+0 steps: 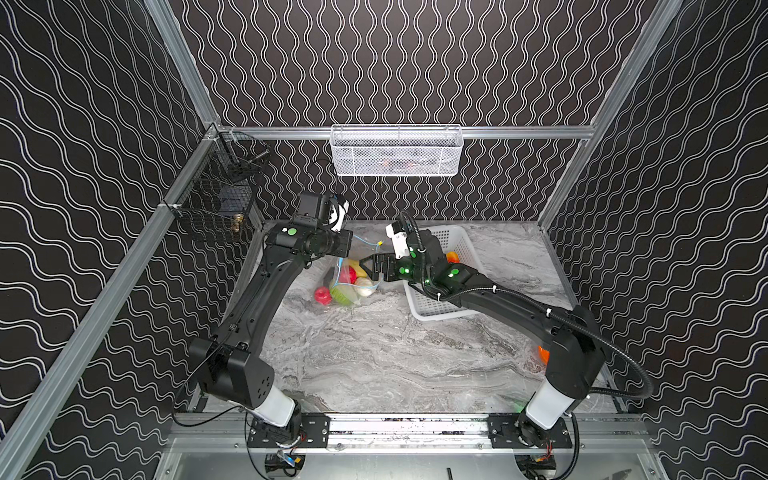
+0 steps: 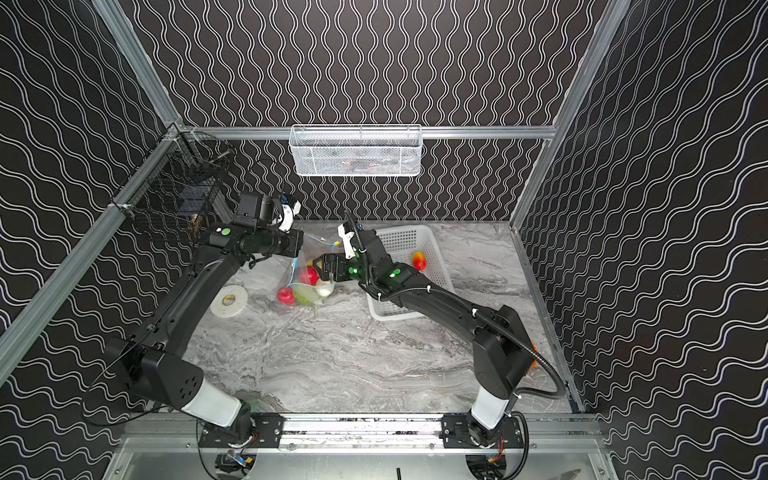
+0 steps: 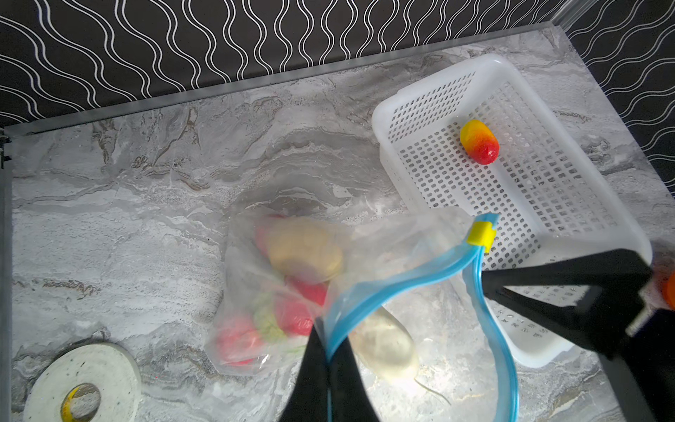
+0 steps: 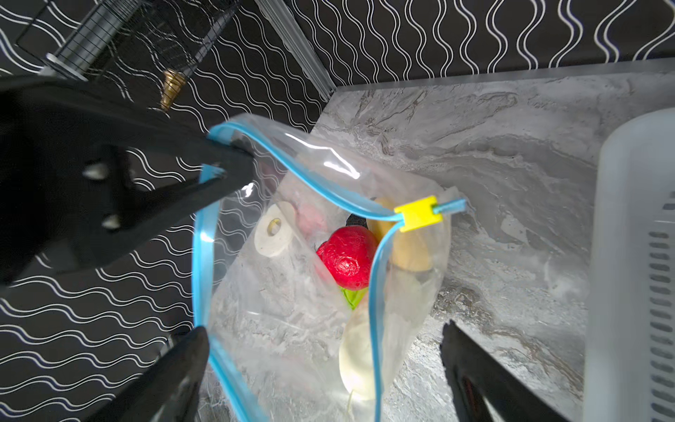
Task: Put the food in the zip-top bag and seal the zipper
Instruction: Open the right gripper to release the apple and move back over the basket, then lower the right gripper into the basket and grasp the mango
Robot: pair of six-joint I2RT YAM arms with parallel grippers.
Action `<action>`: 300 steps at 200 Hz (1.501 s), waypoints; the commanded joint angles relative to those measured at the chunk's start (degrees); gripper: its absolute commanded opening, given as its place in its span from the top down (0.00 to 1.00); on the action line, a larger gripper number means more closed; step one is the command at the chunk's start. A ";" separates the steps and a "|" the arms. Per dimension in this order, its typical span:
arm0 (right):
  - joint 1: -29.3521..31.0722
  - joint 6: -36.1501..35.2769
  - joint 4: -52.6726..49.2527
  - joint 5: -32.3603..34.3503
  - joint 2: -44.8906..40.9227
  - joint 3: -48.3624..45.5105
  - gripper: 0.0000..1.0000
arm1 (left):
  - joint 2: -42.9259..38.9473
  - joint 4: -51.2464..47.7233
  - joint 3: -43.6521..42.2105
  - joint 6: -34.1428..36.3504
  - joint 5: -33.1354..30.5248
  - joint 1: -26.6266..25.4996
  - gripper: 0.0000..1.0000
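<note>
The grey marbled desk (image 1: 374, 365) carries everything. At its far right stands a white perforated plastic basket (image 3: 431, 102), partly hidden in both top views by the right arm lying across it. Just beside the basket, near the desk's far middle, is the clear crinkly zip-top bag (image 4: 292, 329), with its bottom on the desk and its mouth held up and gaping. The left jaws are clamped tight on one end of the light-blue zipper strip (image 4: 199, 263). The right jaws stand wide and empty at the open mouth, one finger (image 4: 175, 372) just beside the strip and the other outside the bag.

A white tape roll (image 2: 229, 300) lies on the desk left of the bag, apart from it. Inside the bag are a white radish (image 4: 356, 361), a yellow potato (image 4: 409, 248), a red round (image 4: 349, 257) and a bit of green cabbage (image 4: 352, 296). An orange-yellow toy pepper with a red end (image 3: 479, 142) lies alone in the basket. The small yellow slider tab (image 4: 418, 213) sits at the strip's end away from the left jaws.
</note>
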 commanded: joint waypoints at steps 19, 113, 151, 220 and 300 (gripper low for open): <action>-0.23 -1.07 1.12 3.77 -2.69 -0.27 0.01 | 0.64 0.63 1.41 -0.59 0.61 0.16 1.00; -4.25 -1.70 -3.97 6.27 -4.21 1.05 0.01 | 0.97 0.96 0.63 -0.71 0.70 0.12 1.00; -7.00 -1.43 -3.69 6.61 -6.46 -1.28 0.01 | 1.13 1.04 0.43 -0.52 0.18 0.10 1.00; -10.85 -1.62 -13.51 12.30 -4.97 2.18 0.01 | 1.22 1.26 0.33 -0.61 0.32 0.10 1.00; -14.15 -1.77 -23.50 19.10 0.26 7.29 0.01 | -0.04 1.81 -0.80 -0.41 -0.27 0.22 1.00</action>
